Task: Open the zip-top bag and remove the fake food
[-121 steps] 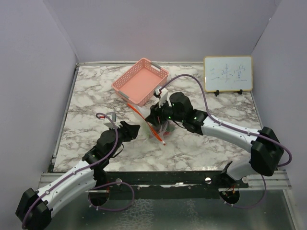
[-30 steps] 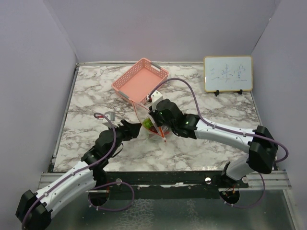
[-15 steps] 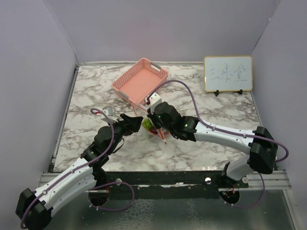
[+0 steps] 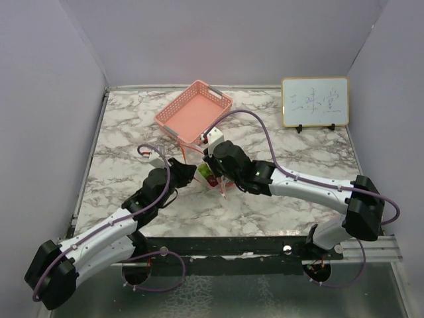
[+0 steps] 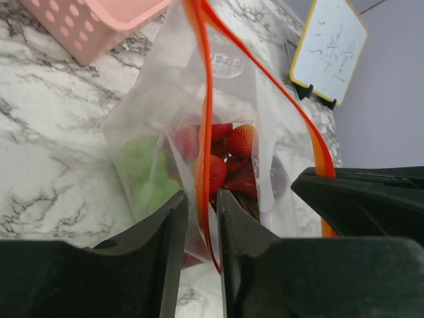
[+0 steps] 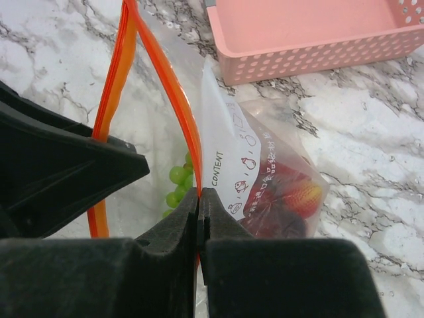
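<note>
The zip-top bag (image 5: pixel 154 89) is thin, clear, crinkly plastic. Its zip strip (image 5: pixel 207 99) is smooth orange plastic. The fake food (image 5: pixel 240 140) inside looks like glossy red plastic. The basket (image 6: pixel 298 56) is matt pink plastic full of little holes. The table (image 4: pixel 126 139) looks like smooth marble.

Pink, orange, red and green on my screens, against grey-veined marble.
The zip-top bag (image 5: pixel 152 106) is clear with an orange strip and black print; the fake food (image 5: pixel 240 140) inside is glossy red, dark red and pale green. The basket (image 4: pixel 193 112) is pink, the table (image 4: pixel 132 126) white marble veined grey. My left claw (image 5: pixel 202 199) and right claw (image 6: pixel 199 195) are black, the arms (image 4: pixel 311 189) white, the whiteboard (image 4: pixel 315 101) yellow-framed.
</note>
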Controlling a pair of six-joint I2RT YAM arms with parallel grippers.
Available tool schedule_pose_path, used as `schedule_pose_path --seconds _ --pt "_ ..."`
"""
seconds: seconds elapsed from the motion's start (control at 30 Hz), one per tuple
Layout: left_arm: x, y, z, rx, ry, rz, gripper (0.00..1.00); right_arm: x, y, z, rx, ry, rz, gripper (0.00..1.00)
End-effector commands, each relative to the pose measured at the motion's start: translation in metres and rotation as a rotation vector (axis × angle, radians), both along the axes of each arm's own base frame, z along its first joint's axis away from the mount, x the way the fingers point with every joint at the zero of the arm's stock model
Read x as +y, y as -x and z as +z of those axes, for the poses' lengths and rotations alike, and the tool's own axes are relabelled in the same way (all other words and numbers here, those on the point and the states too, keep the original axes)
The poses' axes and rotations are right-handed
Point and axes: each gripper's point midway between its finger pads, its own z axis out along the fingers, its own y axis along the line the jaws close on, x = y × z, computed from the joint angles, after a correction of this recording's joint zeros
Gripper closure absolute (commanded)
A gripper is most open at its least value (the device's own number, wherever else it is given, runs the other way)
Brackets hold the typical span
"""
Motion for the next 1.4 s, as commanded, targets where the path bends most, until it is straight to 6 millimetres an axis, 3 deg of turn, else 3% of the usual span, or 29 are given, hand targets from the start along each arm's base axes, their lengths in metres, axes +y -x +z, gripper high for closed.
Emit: schedule_pose_path --seconds 0.0,0.07,0.1,0.23,0.37,0.47,0.53,0.6,0.7,0.93,1.07,1.2,1.37 --pt "-0.003 -0.018 0.045 -0.092 0.006 0.037 0.83 0.004 -0.004 0.048 -0.068 -0.096 -0.022 0.99" --pt "0.000 -0.025 0.058 -0.121 -0.036 0.056 0.98 0.008 -0.004 0.056 -0.078 -0.111 -0.010 0.99" --pt "0.001 -0.027 0.064 -0.133 -0.061 0.061 1.00 0.013 -0.004 0.058 -0.076 -0.119 0.002 0.99" --pt "0.013 -0.036 0.089 -0.156 -0.183 0.106 1.00 0.049 0.005 0.067 -0.067 -0.166 0.088 0.99" --pt "0.033 -0.041 0.135 -0.200 -0.334 0.156 1.00 0.095 0.020 0.084 -0.079 -0.201 0.166 0.99" --pt "0.037 -0.046 0.166 -0.206 -0.446 0.146 1.00 0.103 0.024 0.103 -0.078 -0.271 0.162 0.99" --pt "0.027 -0.050 0.179 -0.206 -0.475 0.104 1.00 0.090 0.021 0.102 -0.090 -0.273 0.122 0.99" --pt "0.011 -0.056 0.169 -0.179 -0.491 0.044 1.00 0.065 0.010 0.085 -0.092 -0.226 0.041 0.99" --pt "-0.017 -0.064 0.134 -0.127 -0.470 -0.044 1.00 0.022 -0.001 0.048 -0.024 -0.199 -0.042 0.99" --pt "-0.079 -0.069 0.049 -0.014 -0.430 -0.186 1.00 -0.068 -0.001 -0.040 0.123 -0.137 -0.222 0.99" --pt "-0.113 -0.067 0.025 0.010 -0.419 -0.263 1.00 -0.106 -0.006 -0.071 0.159 -0.082 -0.320 0.99" --pt "-0.135 -0.068 0.032 -0.015 -0.408 -0.308 1.00 -0.130 -0.014 -0.066 0.132 -0.060 -0.402 0.98" --pt "-0.146 -0.072 0.032 -0.021 -0.405 -0.324 1.00 -0.143 -0.017 -0.039 0.099 -0.084 -0.442 0.66"
